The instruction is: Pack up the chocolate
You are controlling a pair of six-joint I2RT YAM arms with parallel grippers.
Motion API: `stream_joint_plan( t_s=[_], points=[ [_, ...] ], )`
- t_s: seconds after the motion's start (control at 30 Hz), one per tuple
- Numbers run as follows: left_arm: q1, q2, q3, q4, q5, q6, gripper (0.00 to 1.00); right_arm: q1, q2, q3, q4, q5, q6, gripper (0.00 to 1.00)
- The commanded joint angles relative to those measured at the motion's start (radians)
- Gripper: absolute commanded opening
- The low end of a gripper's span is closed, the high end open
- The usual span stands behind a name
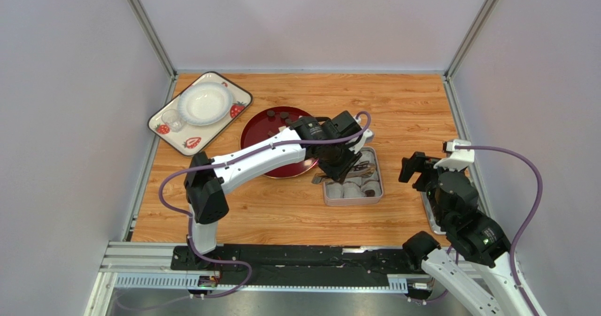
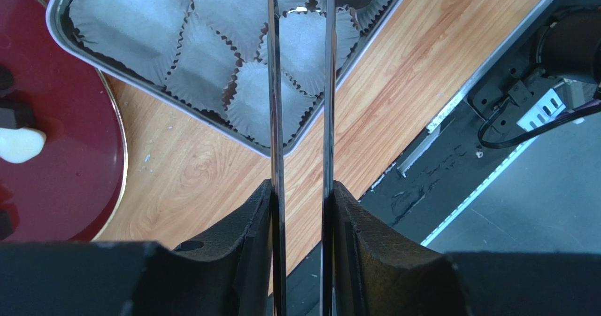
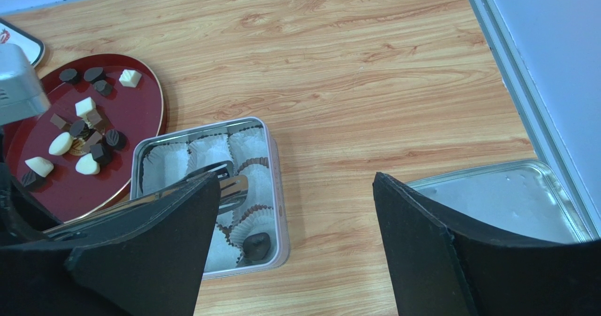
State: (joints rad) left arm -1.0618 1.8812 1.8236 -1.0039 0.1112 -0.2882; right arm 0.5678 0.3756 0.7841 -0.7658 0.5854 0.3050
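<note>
My left gripper (image 1: 337, 157) is shut on metal tongs (image 2: 275, 83), whose two blades run out between its fingers (image 2: 302, 189). The tong tips (image 3: 227, 186) sit over the white paper cups of the square grey tin (image 1: 381, 189); I see nothing between them. One dark chocolate (image 3: 257, 244) lies in a corner cup of the tin (image 3: 278, 189). Several dark and white chocolates (image 3: 85, 129) lie on the round red plate (image 3: 134, 126), left of the tin. My right gripper (image 1: 416, 168) is open and empty (image 3: 296, 182), to the right of the tin.
The tin's grey lid (image 3: 508, 196) lies flat at the table's right edge by my right arm. A strawberry-patterned tray (image 1: 236, 90) at the back left carries a white plate (image 1: 203, 103) and a small glass (image 1: 173, 119). Walls enclose the table.
</note>
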Motion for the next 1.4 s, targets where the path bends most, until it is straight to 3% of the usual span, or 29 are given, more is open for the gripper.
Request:
stream_joint_plan(
  t_s=[0.0, 0.93, 1.17, 1.37],
  points=[
    [-0.004, 0.030, 0.065, 0.036, -0.010, 0.021, 0.40, -0.003, -0.009, 0.003, 0.034, 0.005, -0.015, 0.84],
    [-0.004, 0.101, 0.109, 0.025, 0.028, 0.009, 0.46, -0.002, -0.004, 0.000, 0.036, 0.002, -0.020, 0.84],
    [-0.004, 0.050, 0.109, 0.025, 0.002, 0.006, 0.45, -0.003, -0.009, 0.000, 0.036, 0.002, -0.021, 0.83],
    [0.000, -0.073, 0.060, 0.028, -0.097, -0.003, 0.37, -0.002, -0.009, 0.000, 0.036, 0.002, -0.020, 0.84]
  ],
)
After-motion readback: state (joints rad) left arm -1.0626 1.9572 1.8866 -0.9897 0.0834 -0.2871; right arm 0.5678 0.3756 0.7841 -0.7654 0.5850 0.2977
